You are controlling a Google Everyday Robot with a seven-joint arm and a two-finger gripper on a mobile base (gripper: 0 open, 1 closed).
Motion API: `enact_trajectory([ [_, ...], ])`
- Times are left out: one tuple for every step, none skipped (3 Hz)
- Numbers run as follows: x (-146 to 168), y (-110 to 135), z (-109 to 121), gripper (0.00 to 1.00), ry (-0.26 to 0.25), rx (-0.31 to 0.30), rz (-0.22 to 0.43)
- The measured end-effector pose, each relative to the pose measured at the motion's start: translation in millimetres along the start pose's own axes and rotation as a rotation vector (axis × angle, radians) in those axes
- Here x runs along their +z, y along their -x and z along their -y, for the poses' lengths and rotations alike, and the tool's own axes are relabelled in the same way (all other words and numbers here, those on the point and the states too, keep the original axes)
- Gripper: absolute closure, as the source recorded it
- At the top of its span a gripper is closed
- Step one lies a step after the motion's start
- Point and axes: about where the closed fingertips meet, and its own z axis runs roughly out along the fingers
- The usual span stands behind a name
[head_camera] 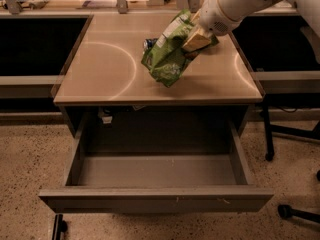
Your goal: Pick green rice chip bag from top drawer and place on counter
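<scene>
Pincer: my gripper (196, 39) hangs over the right rear part of the counter (100, 76), opening to let go of the upper end of the green rice chip bag (167, 59).
Bag: it dangles tilted from my fingers, low end toward the counter's middle; I cannot tell whether that end touches the top.
Drawer: the top drawer (155, 200) stands pulled out below, and the bag is not in it.
Neighbour: a blue soda can (149, 44) peeks out just behind the bag's left edge.
Step, as I judge it: setting the bag down.
Doing it well: lower until the bag's weight rests on the tabletop, stay off the can and away from the front edge, then part my fingers and rise straight up.
Count: one bag, one can, one drawer, one counter, one gripper.
</scene>
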Motion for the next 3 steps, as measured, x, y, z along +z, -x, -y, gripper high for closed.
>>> enact_trajectory([
  [0.0,0.0,0.0,0.59,0.000,0.000,0.000],
  [0.1,0.0,0.0,0.35,0.000,0.000,0.000],
  [0.1,0.0,0.0,0.12,0.000,0.000,0.000],
])
